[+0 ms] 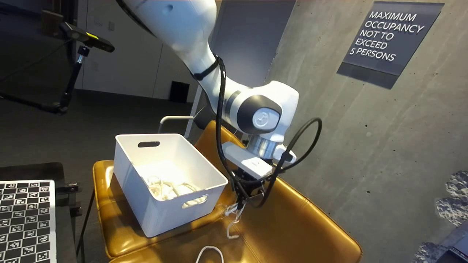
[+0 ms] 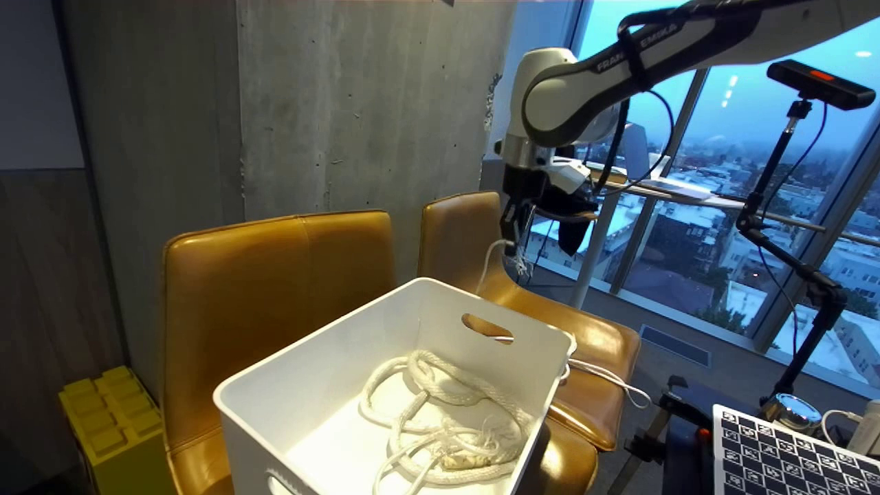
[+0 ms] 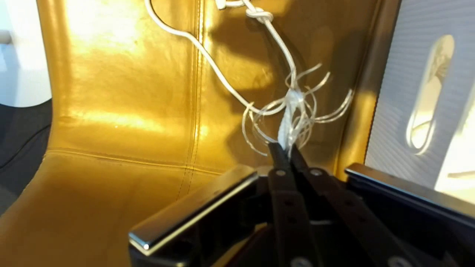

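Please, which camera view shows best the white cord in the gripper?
The wrist view: it shows the white cord large, with its knot and its frayed end in the gripper. Both exterior views show it small, hanging from the gripper; in an exterior view the box hides part of it.

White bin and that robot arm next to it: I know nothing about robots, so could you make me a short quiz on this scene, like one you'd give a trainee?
1. Multiple choice: in the wrist view, what is the gripper pinching?
A) a black cable
B) a white cord
C) a yellow block

2. True or false: the white bin stands directly on the floor.

3. Fill in the blank: in an exterior view, the wall sign limits occupancy to ___ persons.

Key:
1. B, with loose strands fanning out around the fingertips.
2. False; it rests on a golden-brown chair.
3. 5
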Controlling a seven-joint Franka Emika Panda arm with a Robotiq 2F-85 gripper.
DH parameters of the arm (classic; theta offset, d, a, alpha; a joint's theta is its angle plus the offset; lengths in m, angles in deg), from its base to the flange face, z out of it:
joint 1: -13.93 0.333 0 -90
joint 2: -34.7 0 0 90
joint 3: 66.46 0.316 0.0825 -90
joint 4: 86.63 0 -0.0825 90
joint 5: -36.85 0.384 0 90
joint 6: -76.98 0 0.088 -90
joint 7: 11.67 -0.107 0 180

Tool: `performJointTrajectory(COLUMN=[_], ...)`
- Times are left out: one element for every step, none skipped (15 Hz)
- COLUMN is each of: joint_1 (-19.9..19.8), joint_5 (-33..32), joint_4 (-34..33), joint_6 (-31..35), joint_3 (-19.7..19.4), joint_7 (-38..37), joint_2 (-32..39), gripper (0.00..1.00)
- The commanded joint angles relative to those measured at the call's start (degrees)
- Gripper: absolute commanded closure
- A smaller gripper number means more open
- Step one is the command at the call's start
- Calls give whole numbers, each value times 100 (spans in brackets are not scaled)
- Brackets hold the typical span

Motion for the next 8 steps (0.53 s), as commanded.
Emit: performJointTrajectory(joint_1=[163,214,270,332,411,494,589,687], joint_5=[-126,-159,-186,-207,-245,-290,-322,-336], joint_4=[1226,1395,1543,1660,1759,1840,1908,1973], joint_6=[323,338,319,261,195,111,30,-85], joint_3=[-98,-103,-100,-85,-68,-46,-7,33], joint_7=[-131,-163,-198,-231,-278,-322,-358,-421], joint_2=[-1360,-1655,-1946,-2225,-2499,-2762,-3012,-3262], gripper=[99,99,99,99,99,99,99,99])
